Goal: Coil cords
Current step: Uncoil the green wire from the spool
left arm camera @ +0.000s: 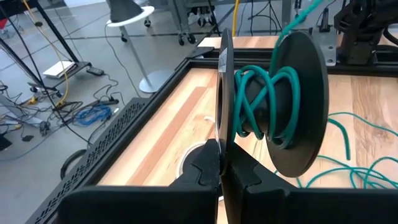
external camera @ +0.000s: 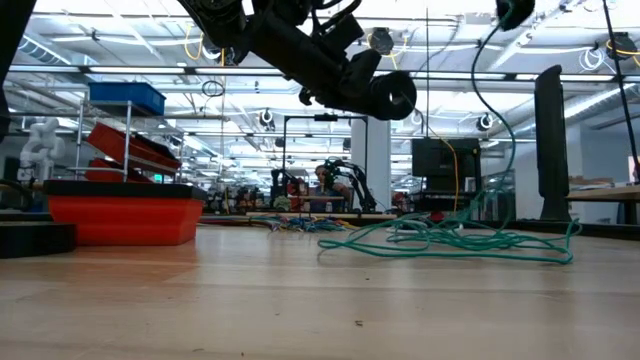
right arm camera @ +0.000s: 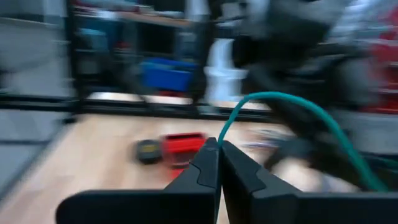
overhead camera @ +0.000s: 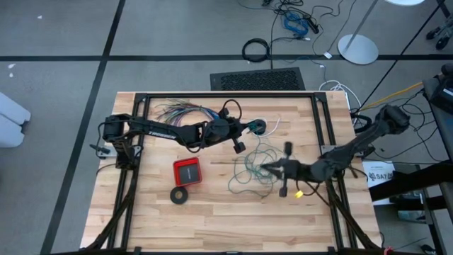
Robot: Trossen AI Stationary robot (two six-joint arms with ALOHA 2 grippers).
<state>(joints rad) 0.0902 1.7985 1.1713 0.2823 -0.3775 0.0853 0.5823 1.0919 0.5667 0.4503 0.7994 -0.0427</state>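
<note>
A black spool (left arm camera: 280, 106), partly wound with teal wire (overhead camera: 251, 170), was gripped by its flange in the closed left gripper (left arm camera: 222, 163). The wire was pinched by the closed right gripper (right arm camera: 219, 149) over its loose tangle mid-table. A red box (overhead camera: 187, 171), a black ring (overhead camera: 180, 195) and fanned coloured wires (overhead camera: 177, 111) were seen nearby.

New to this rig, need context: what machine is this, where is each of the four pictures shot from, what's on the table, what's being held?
Two dark robot arms work at a wooden table. The pictures come from overhead, from table height, and from each wrist. The left gripper is shut on the thin edge of a black round spool with thin teal-green wire wound on it. The right gripper is shut on that same wire, whose loose tangle lies mid-table. Also there: a red square box, a black tape-like ring and a fanned bundle of many-coloured wires.
</note>
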